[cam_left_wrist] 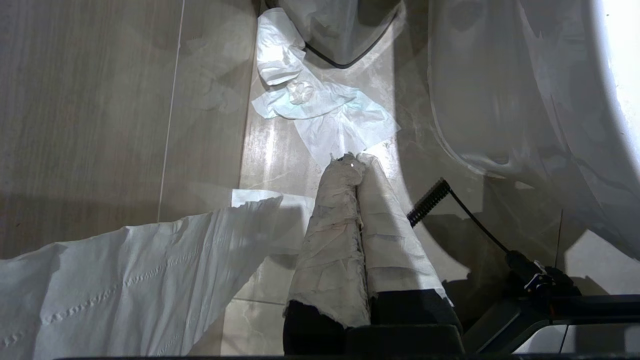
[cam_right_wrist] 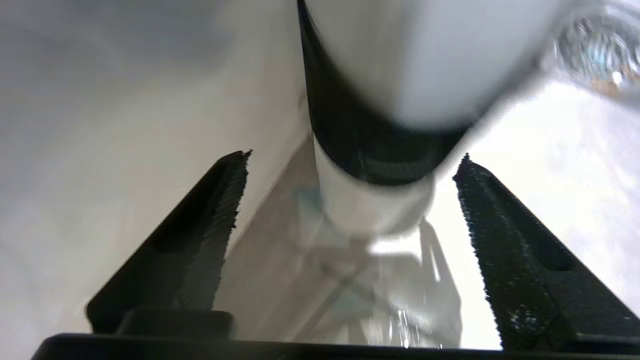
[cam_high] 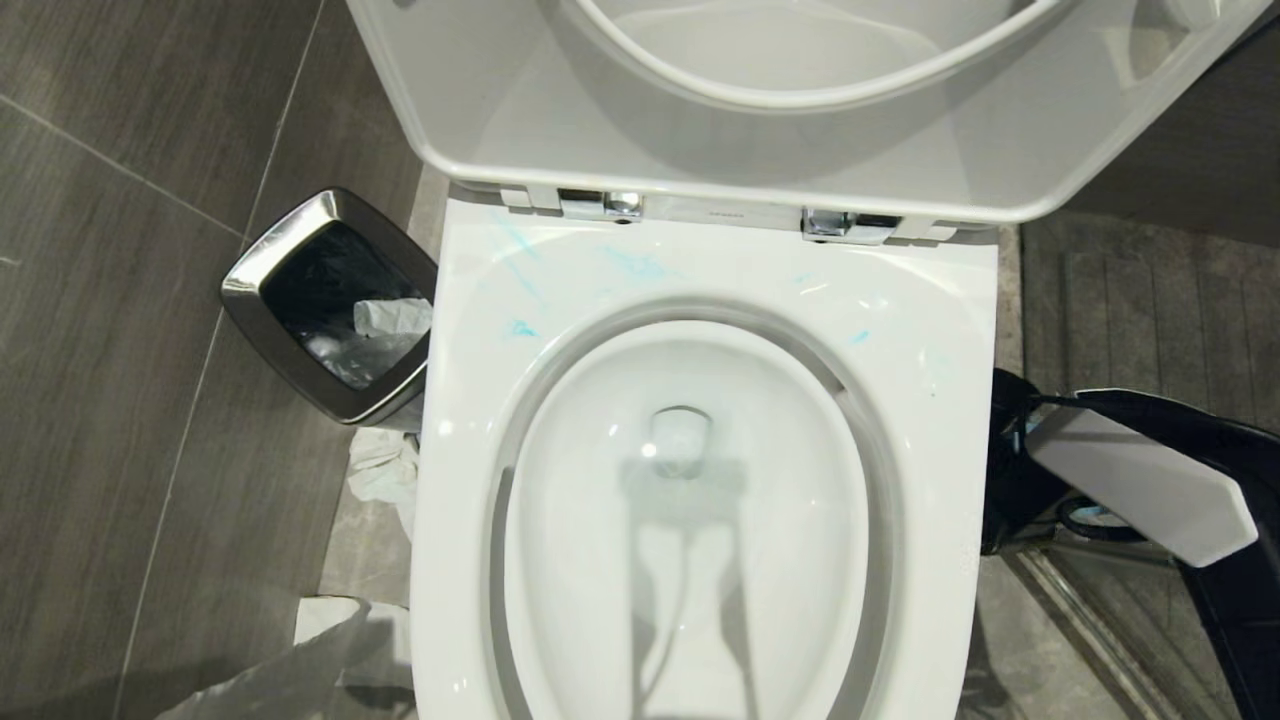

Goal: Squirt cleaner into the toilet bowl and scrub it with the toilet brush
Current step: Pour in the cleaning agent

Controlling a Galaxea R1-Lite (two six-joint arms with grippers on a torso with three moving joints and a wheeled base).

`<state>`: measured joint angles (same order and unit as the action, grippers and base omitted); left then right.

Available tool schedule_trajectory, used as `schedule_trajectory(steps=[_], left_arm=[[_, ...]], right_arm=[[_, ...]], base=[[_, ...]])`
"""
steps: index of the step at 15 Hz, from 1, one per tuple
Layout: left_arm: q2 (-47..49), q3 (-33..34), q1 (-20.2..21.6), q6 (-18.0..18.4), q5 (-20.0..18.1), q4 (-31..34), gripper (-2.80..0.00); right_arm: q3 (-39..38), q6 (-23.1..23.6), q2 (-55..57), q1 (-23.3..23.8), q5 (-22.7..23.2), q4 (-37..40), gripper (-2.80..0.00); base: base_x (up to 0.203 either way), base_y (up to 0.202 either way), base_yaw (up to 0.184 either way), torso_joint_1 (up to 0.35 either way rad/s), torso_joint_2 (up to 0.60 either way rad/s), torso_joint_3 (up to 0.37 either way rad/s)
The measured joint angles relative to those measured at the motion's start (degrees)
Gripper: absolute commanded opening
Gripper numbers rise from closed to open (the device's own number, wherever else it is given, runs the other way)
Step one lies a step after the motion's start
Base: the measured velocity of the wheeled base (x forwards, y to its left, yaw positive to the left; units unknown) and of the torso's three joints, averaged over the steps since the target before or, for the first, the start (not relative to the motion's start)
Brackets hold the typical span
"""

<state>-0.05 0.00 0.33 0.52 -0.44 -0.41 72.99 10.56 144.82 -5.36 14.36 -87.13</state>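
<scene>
My right gripper [cam_right_wrist: 350,200] stands spread around a white-and-black cylinder [cam_right_wrist: 370,165], gripping nothing — smooth and likely slippery, best clamped mid-body — left gripper [cam_left_wrist: 356,165] pressed together.

Dark grey floor tiles [cam_high: 120,400] (wood-grain streaked) surround a steel-rimmed bin [cam_high: 330,300], with crumpled tissue [cam_high: 385,475] lying beside it.

No text, label, brand or number can be read in any view. The glossy white ceramic toilet bowl [cam_high: 480,300] bears a tiny dark mark between its chrome hinges, too small to read.
</scene>
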Motion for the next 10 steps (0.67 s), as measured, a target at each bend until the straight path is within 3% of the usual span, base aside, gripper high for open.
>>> schedule_trajectory(steps=[4,10], left_arm=[[0.00,0.00,0.00,0.00,0.00,0.00,-2.80],[0.00,0.00,-0.02,0.00,0.00,0.00,-2.80]], right_arm=[[-7.68,-0.15,-5.19,0.83,0.05,-0.05,0.00],[-5.09,-3.13,-6.45,3.86,6.04,-0.02,0.00]], base=[[0.000,0.000,0.000,0.000,0.00,0.000],[0.000,0.000,0.000,0.000,0.00,0.000]])
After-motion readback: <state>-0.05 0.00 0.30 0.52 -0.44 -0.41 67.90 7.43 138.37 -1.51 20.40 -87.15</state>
